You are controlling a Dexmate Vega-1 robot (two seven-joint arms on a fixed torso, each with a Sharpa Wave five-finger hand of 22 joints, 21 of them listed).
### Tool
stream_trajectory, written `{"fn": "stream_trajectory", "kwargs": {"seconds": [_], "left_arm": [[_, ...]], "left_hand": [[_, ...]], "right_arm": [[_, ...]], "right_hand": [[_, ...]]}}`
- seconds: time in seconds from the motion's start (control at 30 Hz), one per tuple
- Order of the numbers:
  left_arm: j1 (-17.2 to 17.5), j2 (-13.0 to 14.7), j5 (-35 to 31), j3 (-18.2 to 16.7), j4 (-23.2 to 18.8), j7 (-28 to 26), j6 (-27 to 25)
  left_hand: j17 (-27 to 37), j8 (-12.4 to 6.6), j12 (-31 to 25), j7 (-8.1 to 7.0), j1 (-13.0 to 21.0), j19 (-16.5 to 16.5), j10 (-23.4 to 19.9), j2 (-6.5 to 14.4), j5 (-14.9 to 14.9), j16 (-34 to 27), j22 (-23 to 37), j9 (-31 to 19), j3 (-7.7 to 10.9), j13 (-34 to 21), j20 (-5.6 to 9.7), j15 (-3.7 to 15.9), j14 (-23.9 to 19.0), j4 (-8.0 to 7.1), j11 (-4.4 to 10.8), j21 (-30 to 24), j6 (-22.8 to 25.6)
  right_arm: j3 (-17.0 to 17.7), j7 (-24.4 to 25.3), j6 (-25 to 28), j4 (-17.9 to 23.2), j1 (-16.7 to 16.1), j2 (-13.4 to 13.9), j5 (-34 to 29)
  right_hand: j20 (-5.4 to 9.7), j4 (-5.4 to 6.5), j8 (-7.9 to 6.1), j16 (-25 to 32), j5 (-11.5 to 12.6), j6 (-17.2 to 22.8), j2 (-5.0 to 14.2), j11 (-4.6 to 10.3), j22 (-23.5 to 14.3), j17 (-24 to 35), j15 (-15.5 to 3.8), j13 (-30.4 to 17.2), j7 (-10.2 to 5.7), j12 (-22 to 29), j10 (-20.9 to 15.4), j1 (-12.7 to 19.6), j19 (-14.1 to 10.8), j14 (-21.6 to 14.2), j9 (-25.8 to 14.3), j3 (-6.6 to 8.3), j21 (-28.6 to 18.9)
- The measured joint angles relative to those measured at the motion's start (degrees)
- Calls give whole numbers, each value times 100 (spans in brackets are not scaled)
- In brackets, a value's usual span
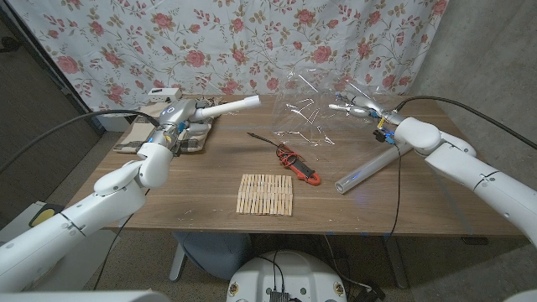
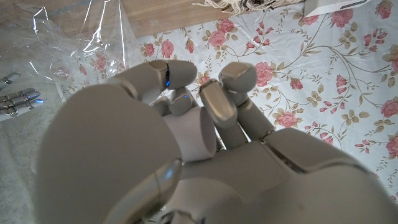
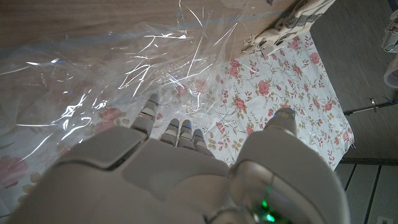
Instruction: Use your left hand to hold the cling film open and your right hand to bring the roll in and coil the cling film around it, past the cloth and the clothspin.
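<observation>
Roll point(image 1: 228, 107) sat gripped in the left hand point(image 1: 180, 113); right hand point(image 1: 357, 106) was open by the raised cling film point(image 1: 323, 101).

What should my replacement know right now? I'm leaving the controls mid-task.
Left hand: grips the white roll over the cloth, back left, pointing toward the film.
Right hand: open by the cling film, gripping nothing, back right. The roles are swapped against the plan.
Clothespins lie in a row front middle; a clear tube lies by the right forearm.
Done: roll picked up.
Left: bring roll and film together and wind; no wrap seen on the roll.
</observation>
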State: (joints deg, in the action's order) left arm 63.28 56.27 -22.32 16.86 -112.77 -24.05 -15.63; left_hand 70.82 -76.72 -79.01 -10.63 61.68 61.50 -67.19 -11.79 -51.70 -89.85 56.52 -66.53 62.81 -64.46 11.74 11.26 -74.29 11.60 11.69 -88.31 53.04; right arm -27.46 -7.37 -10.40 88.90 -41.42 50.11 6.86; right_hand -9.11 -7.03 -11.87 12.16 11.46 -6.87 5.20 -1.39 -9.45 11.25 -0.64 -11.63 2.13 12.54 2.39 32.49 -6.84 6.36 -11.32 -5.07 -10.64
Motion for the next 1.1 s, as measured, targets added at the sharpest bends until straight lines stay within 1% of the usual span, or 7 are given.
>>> {"fn": "stream_trajectory", "kwargs": {"seconds": [0.03,0.27,0.4,0.53,0.63,0.7,1.1], "left_arm": [[2,1,0,0,-2,3,-7],[18,12,-8,0,-29,4,-40],[42,26,-16,-15,-44,3,-65],[82,41,-18,-45,-77,-12,-88],[114,50,-18,-67,-93,-26,-105],[136,54,-18,-80,-111,-37,-118],[216,62,-11,-109,-173,-55,-166]], "left_hand": [[0,0,0,8,0,0,0,0,0,0,-3,0,0,0,0,-1,1,0,0,0,8],[0,0,0,8,0,0,0,0,0,0,-30,0,0,0,0,-1,1,0,0,0,8],[0,0,0,8,0,0,0,0,0,0,-56,0,0,0,0,-1,1,0,0,0,8],[0,0,0,8,0,0,0,0,1,0,-83,0,0,0,0,31,32,0,0,0,8],[0,0,0,2,0,-21,0,0,1,0,-75,0,0,0,-21,30,32,0,0,0,14],[0,0,0,-23,0,-30,0,0,1,0,-76,0,0,0,-30,30,32,0,0,0,40],[0,0,0,-24,0,-30,0,0,1,0,-135,0,0,0,-30,30,32,1,0,0,39]], "right_arm": [[0,3,0,15,-2,29,-24],[0,2,0,75,-14,158,-196],[8,-44,11,123,-14,265,-289],[31,-86,25,155,-13,354,-364],[54,-115,35,181,-14,417,-407],[70,-135,37,211,-18,471,-442],[107,-266,-9,297,-20,629,-624]], "right_hand": [[0,0,0,0,0,0,-30,0,0,-4,-20,0,0,0,0,-30,0,-20,0,0,0],[-2,0,0,0,0,23,-52,0,0,-7,-27,0,23,0,0,-52,-1,-28,0,0,0],[-1,22,0,0,0,23,-74,0,0,-6,-2,0,23,0,0,-74,-61,-62,0,-21,0],[30,6,0,39,0,23,-105,40,0,-6,-47,0,23,0,-82,-103,-92,-108,0,-41,-39],[30,23,0,39,22,23,-158,40,0,-6,-50,0,23,0,-82,-96,-91,-112,0,-55,-39],[42,23,0,39,22,23,-158,69,0,-6,-80,0,23,0,-111,-96,-145,-141,0,-55,-39],[21,47,0,39,22,23,-203,71,0,0,-79,0,23,0,-113,-142,-163,-141,-29,-79,-39]]}}
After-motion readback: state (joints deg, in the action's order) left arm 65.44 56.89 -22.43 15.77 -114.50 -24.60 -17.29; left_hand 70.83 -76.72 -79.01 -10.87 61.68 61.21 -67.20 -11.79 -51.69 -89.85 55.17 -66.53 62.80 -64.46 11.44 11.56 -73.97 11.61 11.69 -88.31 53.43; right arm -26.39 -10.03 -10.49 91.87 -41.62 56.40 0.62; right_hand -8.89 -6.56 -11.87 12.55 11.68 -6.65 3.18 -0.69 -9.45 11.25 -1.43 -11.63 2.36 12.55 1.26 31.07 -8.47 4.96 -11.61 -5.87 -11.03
